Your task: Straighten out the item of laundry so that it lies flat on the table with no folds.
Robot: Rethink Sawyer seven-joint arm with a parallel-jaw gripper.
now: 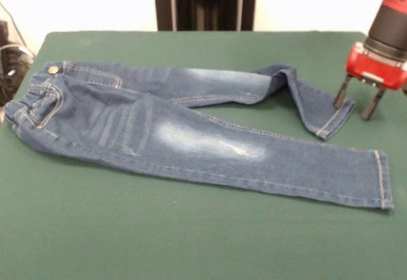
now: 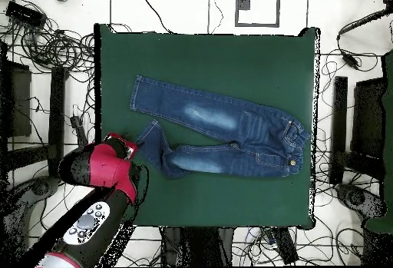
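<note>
The item of laundry (image 1: 191,137) is a small pair of dark blue jeans lying across the green table (image 1: 191,242), waistband at the left in the front view. One leg lies straight toward the right. The other leg is folded back on itself near its cuff (image 1: 324,118). My gripper (image 1: 356,105) stands open at the right, its two fingers pointing down just beside that folded cuff, holding nothing. From above, the jeans (image 2: 219,130) spread over the table's middle (image 2: 207,57), and my red gripper head (image 2: 115,153) sits at the folded leg's end.
Cables and dark stands (image 2: 46,119) surround the table on the floor. Bare green cloth lies all around the jeans, widest toward the front edge (image 1: 159,254) in the front view.
</note>
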